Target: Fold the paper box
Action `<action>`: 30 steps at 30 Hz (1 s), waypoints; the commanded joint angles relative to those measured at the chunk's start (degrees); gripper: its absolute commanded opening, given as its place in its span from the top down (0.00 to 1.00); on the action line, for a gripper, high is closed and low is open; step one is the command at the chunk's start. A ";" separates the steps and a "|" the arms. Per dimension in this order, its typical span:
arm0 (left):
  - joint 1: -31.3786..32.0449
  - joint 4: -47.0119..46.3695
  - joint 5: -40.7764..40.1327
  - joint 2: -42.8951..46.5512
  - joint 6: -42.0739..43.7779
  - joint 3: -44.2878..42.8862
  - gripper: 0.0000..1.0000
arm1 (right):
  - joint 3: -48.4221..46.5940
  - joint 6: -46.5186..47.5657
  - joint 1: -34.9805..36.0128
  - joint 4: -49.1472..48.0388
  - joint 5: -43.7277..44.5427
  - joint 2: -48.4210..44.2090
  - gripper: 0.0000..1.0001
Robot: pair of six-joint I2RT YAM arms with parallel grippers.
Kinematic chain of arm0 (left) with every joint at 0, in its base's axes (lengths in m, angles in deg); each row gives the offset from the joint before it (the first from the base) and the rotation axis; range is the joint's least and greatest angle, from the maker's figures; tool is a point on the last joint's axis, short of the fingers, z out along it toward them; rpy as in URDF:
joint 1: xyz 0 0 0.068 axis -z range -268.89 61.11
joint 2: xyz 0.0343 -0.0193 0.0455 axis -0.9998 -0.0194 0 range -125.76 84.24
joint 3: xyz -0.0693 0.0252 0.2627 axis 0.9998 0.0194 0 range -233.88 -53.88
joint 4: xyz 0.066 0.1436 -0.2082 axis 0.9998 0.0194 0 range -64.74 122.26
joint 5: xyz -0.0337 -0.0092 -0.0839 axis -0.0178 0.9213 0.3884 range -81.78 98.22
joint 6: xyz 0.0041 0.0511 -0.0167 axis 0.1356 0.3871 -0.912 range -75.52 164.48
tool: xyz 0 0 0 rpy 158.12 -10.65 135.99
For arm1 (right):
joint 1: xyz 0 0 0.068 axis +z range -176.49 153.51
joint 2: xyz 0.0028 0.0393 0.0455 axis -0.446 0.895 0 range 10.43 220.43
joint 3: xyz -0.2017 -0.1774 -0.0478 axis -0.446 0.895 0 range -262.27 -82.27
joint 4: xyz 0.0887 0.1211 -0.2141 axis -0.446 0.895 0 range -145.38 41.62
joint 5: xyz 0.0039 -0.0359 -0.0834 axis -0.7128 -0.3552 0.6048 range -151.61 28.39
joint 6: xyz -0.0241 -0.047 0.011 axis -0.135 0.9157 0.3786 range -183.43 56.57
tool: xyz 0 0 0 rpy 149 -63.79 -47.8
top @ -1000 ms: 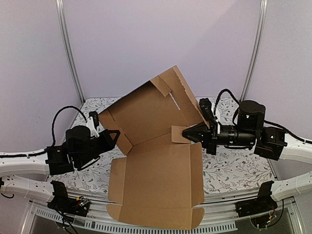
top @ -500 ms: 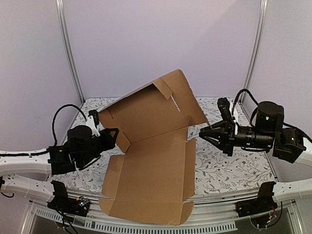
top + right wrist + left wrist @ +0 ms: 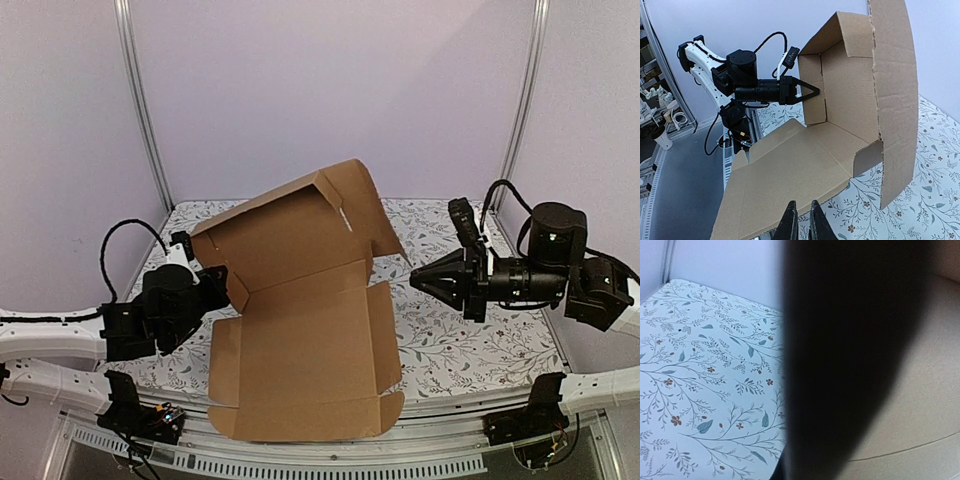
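The brown paper box (image 3: 300, 340) lies open mid-table. Its near panel is flat and juts over the front edge, and its rear panel with flaps (image 3: 300, 225) stands tilted up. My left gripper (image 3: 222, 285) is at the box's left side flap. In the right wrist view its tip (image 3: 816, 92) meets that flap (image 3: 812, 107). The left wrist view shows only a dark blur beside cardboard (image 3: 935, 390), so its jaws are unclear. My right gripper (image 3: 413, 280) hovers right of the box, apart from it, with fingertips (image 3: 801, 212) nearly together and empty.
The floral tablecloth (image 3: 470, 340) shows on both sides of the box and behind it. Purple walls and two metal posts (image 3: 140, 110) close the back. A cable rail (image 3: 200, 465) runs below the front edge.
My right gripper let go of the box's right flap and drew back to the right. The box slid left and its rear panel dropped lower. My left gripper moved slightly left.
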 commanded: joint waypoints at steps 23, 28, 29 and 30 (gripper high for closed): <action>-0.66 5.99 -0.64 4.46 -3.62 -1.40 1.00 | 4.61 -1.10 3.44 -1.28 8.82 11.37 0.93; -0.66 6.24 0.04 5.14 -3.07 -2.21 1.00 | 5.23 -0.43 3.42 0.60 12.81 11.19 0.94; -0.66 6.34 0.17 5.22 -2.97 -2.34 1.00 | 5.26 -0.24 3.36 0.96 13.49 11.06 0.94; -0.66 6.36 0.37 5.28 -2.88 -2.43 1.00 | 5.19 -0.04 3.38 1.35 14.04 10.97 0.94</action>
